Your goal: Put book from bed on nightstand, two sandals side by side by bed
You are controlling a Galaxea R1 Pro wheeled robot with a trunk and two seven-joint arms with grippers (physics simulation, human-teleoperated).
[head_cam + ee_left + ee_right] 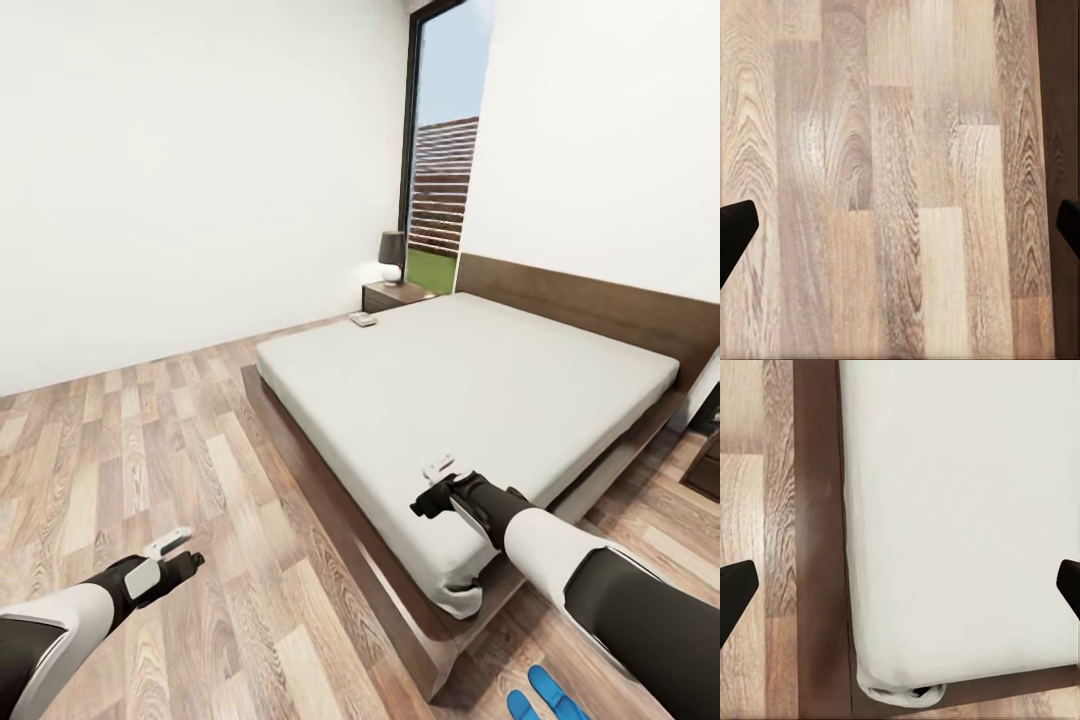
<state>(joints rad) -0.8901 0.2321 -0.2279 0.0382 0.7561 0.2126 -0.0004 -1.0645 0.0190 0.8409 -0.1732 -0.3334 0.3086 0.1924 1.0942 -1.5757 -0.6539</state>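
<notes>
Book (362, 319) lies on bed (480, 390), print unreadable.

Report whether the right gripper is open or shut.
Open. In the right wrist view the two dark fingertips sit at opposite edges, far apart, with only the bed mattress corner between them, nothing held.

Matt off-white cloth mattress (470, 385), dark wood bed frame (817, 532), grained plank floor (900, 180)

The small pale book (363, 319) lies flat at the bed's (470, 390) far corner, and two blue sandals (545, 697) sit together on the floor by its near corner.
</notes>
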